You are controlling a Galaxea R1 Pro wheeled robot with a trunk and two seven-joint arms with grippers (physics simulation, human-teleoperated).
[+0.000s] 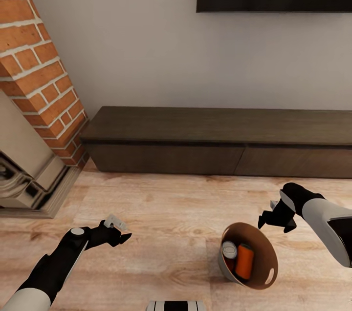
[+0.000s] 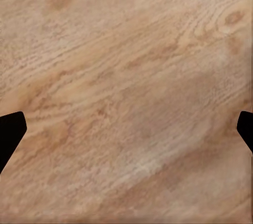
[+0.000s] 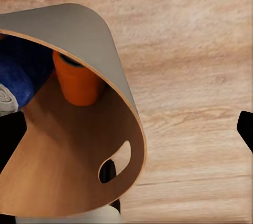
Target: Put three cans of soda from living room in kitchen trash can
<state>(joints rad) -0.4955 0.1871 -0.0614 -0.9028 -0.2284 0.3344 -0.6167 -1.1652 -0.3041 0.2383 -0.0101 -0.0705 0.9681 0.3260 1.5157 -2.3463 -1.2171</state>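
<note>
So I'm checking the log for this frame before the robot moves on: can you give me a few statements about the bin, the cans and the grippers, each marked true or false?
1. The trash can stands on the wood floor. True.
2. The trash can is empty. False: an orange can and a dark blue can lie inside it.
3. The right gripper is shut on a can. False: it is open, beside the bin's rim, holding nothing.
4. The left gripper is open over bare floor. True.
5. The bin sits on top of the long dark cabinet. False: it is on the floor in front of the cabinet.
</note>
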